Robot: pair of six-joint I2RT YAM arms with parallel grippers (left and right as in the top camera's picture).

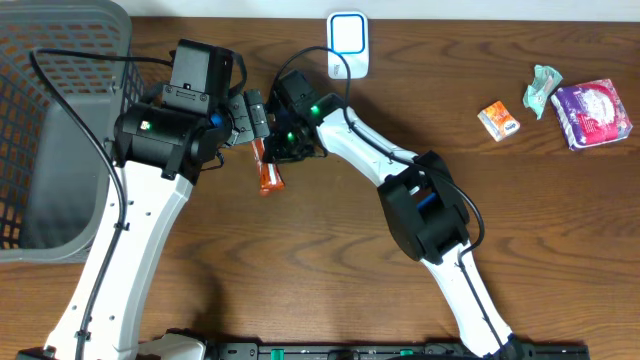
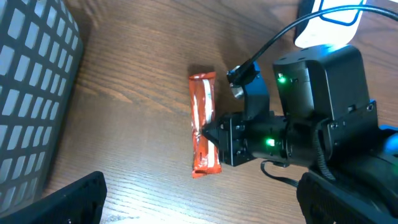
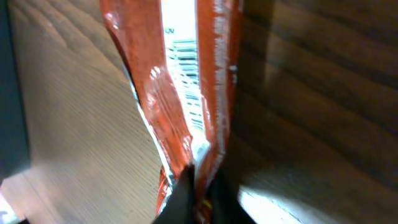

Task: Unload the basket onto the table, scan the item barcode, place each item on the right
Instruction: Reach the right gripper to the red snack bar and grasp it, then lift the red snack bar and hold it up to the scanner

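While the orange packet (image 1: 268,176) lies flat on the table (image 1: 330,260), left of centre and approx. midway betw. the front and rear edges, it is pinched by the right gripper (image 1: 272,152). Its jaws are closed on one long edge of the packet, about halfway along. The left gripper (image 1: 252,116) is held wide open just beside the packet's rear end, apart from it.

From overhead, the rear end of the packet is hidden & most of it is seen. In the left wrist view the whole length is shown. The wrapper is puckered where the right gripper's tip bites in, and the left gripper's fingers (image 2: 74,199) are seen far apart at the bottom corners of the frame.

Only in the right wrist view is the barcode (image 3: 189,81) seen. It is printed on a white strip on the packet's upper face, w/ the dark fingertips closed on the foil at the bottom of the frame.

Only overhead are the other things shown together:
- a grey mesh basket (image 1: 60,60) at the left rear corner
- a white device (image 1: 347,45) w/ a blue-edged face at the rear edge
- a small orange box (image 1: 497,120), a green wrapper (image 1: 543,88) & a purple pack (image 1: 592,112) near the right rear corner
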